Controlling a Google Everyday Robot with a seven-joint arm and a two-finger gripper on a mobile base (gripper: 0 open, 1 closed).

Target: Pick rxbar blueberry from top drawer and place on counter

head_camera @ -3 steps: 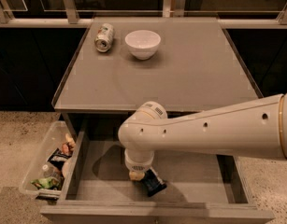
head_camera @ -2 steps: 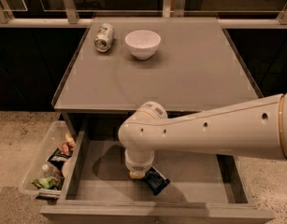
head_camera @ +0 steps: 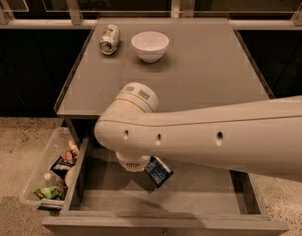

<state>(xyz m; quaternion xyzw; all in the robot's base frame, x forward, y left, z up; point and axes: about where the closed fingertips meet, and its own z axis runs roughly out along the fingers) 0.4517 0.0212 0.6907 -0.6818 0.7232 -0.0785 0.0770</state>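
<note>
The gripper [head_camera: 135, 164] is being held low inside the open top drawer [head_camera: 204, 193], and it is holding the rxbar blueberry. The rxbar blueberry [head_camera: 158, 171] is being shown tilted, touching its right side. The arm [head_camera: 214, 136] is covering the front edge of the counter [head_camera: 204, 73]. 1 can [head_camera: 109, 39] and 1 bowl [head_camera: 150, 45] are sitting at the back, and a snack bin [head_camera: 40, 173] is lying left of the drawer.

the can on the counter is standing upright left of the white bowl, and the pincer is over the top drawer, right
Not upright: in the camera view the can lies on its side on the counter, left of the white bowl. The pincer is over the top drawer.
</note>
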